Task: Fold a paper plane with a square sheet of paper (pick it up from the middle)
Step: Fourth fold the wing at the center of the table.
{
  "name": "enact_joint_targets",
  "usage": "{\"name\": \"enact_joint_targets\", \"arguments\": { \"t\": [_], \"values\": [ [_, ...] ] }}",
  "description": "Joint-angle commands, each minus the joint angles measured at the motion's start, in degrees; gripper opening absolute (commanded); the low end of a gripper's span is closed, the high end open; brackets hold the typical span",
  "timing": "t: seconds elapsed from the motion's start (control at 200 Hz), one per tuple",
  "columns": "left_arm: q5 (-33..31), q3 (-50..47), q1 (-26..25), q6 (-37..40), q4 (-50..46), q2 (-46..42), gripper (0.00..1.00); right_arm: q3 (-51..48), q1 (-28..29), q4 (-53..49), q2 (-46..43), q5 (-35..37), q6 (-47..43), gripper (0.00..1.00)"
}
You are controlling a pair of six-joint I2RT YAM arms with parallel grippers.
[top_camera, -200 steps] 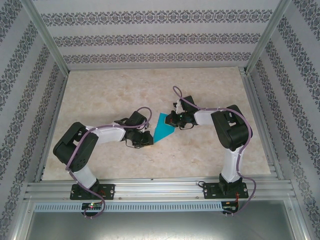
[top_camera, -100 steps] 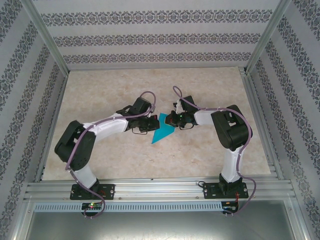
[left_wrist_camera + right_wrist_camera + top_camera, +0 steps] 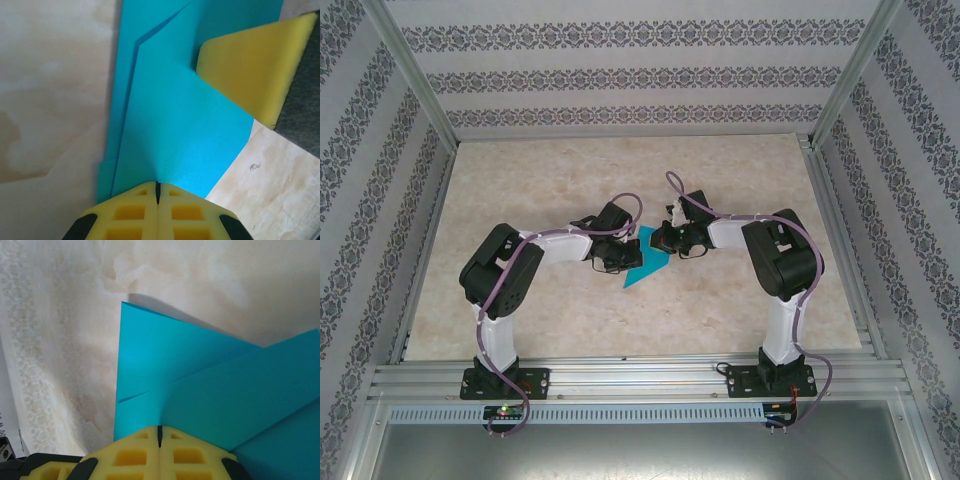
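My left pincer [image 3: 623,257] is clenched on the teal-blue paper [image 3: 645,268], which sits near the middle of the marbled tabletop [image 3: 740,300], between my two arms. From my left wrist I see my yellow left fingertips [image 3: 130,215] pressed flat together, no gap at the seam, with the near edge of the sheet running into that seam. The paper stretches away from them with a long crease and a layered flap along its left side. At the upper right of that same view, one yellow pad [image 3: 250,65] of my other arm's fingers rests against the far part of the sheet. My right pincer [image 3: 663,240] is clamped too, and it bites the paper from the opposite side. From my right wrist the right fingertips [image 3: 185,455] meet tightly, with overlapping folded layers fanning out from between them and a sharp corner pointing up to the left. A thin shadow lies under that far edge, though I cannot tell whether the sheet touches the table there.
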Motion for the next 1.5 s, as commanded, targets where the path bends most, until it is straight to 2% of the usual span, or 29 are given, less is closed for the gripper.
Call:
{"name": "enact_joint_targets", "arguments": {
  "t": [0.0, 0.325, 0.614, 0.739, 0.849, 1.014, 1.254, 1.364, 1.494],
  "values": [
    [1.25, -2.70, -0.62, 2.34, -2.44, -0.71, 0.00, -2.31, 0.99, -11.75, 6.30, 12.23, -1.16, 0.00],
    [0.98, -13.66, -3.03, 3.94, -5.79, -8.09, 0.00, -1.63, 1.07, -13.51, 6.39, 13.78, -0.51, 0.00],
    [-2.89, -16.93, -3.79, 4.65, -11.06, -16.19, 0.00, -2.42, 1.34, -12.78, 5.98, 13.69, 0.33, 0.00],
    [-3.15, -14.81, -3.79, 4.83, -8.54, -20.45, 0.00, -2.20, 1.76, -12.14, 5.73, 13.06, 0.42, 0.00],
    [-6.02, -13.91, -3.80, 3.99, -3.69, -22.64, 0.00, -1.93, 2.11, -11.97, 5.35, 12.81, 0.46, 0.00],
    [-9.05, -11.80, -3.79, 1.41, 1.88, -18.09, 0.00, -1.68, 2.30, -11.15, 5.56, 12.38, 0.85, 0.00],
    [-9.47, -10.70, -3.86, 0.06, 2.51, -10.70, 0.00, -2.89, 2.89, -7.54, 3.84, 9.93, 0.20, 0.00],
    [-7.83, -13.44, -3.86, -2.53, 7.08, -10.12, 0.00, -2.86, 3.02, -7.19, 2.72, 9.71, -0.21, 0.00],
    [-10.30, -12.40, -3.86, -1.77, 1.59, -9.04, 0.00, -2.31, 3.01, -7.12, 1.80, 8.36, -0.93, 0.00]
  ]
}}
